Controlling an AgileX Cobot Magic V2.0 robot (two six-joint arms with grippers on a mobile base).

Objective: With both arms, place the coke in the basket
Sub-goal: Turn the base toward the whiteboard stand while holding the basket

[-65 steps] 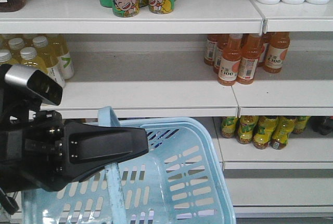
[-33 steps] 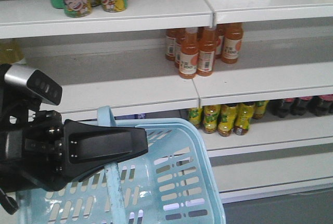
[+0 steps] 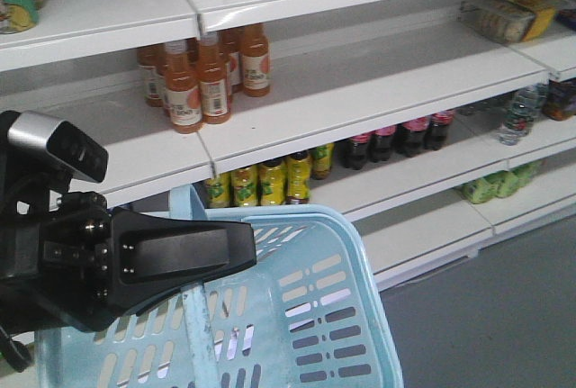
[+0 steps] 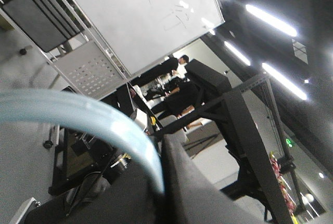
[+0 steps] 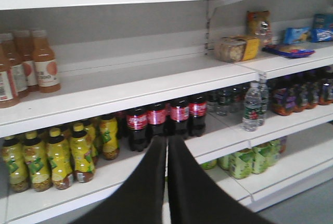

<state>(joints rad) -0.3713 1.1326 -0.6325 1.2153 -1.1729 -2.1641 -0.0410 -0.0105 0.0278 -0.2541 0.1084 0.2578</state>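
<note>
**Risk note: basket in hand, coke in sight**

Left arm [image 3: 54,266]: its jaws are clamped on the swinging handle [image 3: 200,329] of the basket [image 3: 346,230]. In the left wrist view the blue handle runs straight into the cleft between them. The basket body hangs below and ahead of these jaws, mouth up. Nothing shows in the part of its interior I can see.

Right jaws: pressed flat together, gripping nothing, and aimed at the shelf [image 5: 130,86]. To the left of their tips stand yellow-green bottles [image 5: 57,154]. Dead ahead are dark plastic cola bottles [image 5: 158,122] with red labels, and to the right is a clear water bottle [image 5: 251,107].

Coke: the dark plastic bottles with red labels, on the shelf ahead of the right jaws.

Likely failures, as I judge them:
1. Wrong pick. The red-labelled cola bottles sit directly ahead of the right jaws and are the target, but a neighbouring bottle could be taken instead.
2. Knock-over. If the right jaws advance while closed, they would push into a tightly packed row and could topple bottles.
3. Basket swing. The handle pivots, so any left-arm motion may tilt the mouth away from under the right jaws, and a released bottle could strike the rim.
</note>
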